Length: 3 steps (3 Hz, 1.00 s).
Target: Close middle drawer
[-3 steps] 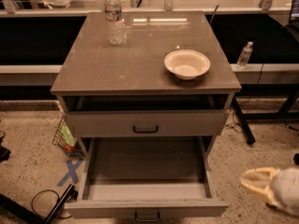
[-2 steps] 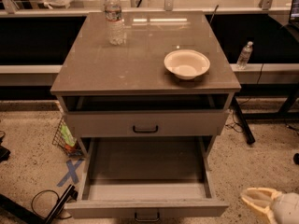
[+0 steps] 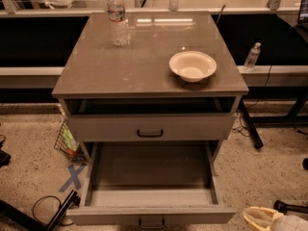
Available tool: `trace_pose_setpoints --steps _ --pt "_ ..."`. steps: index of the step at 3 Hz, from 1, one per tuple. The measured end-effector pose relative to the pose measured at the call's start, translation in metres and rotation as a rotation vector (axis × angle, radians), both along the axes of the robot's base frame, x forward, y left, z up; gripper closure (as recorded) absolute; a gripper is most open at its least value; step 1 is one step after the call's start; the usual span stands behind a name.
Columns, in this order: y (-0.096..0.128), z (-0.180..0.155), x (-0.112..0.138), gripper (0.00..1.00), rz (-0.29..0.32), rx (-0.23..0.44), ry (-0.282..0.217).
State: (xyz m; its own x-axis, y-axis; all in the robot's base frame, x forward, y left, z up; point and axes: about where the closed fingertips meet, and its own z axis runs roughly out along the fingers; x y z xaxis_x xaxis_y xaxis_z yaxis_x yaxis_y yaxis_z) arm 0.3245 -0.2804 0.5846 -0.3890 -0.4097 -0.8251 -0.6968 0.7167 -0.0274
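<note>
Middle drawer: the middle drawer [image 3: 150,165] is pulled far out of the cabinet toward me. Its grey floor is bare, and its plain front [image 3: 151,214] sits at the bottom edge of the view.
Handle: a thin dark handle [image 3: 151,223] sits at the centre of that front, partly cut off by the frame.
Hand: the hand [image 3: 270,219] is low in the right corner, near the floor. It is off to the right of the drawer front and not touching it. It is closed.
Why it sits there: my guess is that it is down at the height of the front, ready to come across and push.
Upper drawer: the upper drawer [image 3: 150,126], with its bolder black handle, is just above. A dark gap shows under the worktop.
Worktop: the worktop [image 3: 139,66] carries a bottle [image 3: 118,18] at the back left and a bowl [image 3: 192,65] at the right. Both are well away from the job.
Task so far: not begun, as I read it, since the drawer is fully open.
Next move: probably a flat push on the front, straight toward the cabinet.
Risk: a push near the right end could skew the box in its runners.
</note>
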Motion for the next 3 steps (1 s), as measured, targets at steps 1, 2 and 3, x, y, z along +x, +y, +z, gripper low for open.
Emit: trace_pose_setpoints --steps 1,2,3 --pt "0.001 -0.026 0.002 1.0 0.0 0.005 0.038" --pt "0.004 -0.097 0.008 1.0 0.017 0.057 0.105" --pt "0.01 -0.14 0.016 1.0 0.041 0.081 0.138"
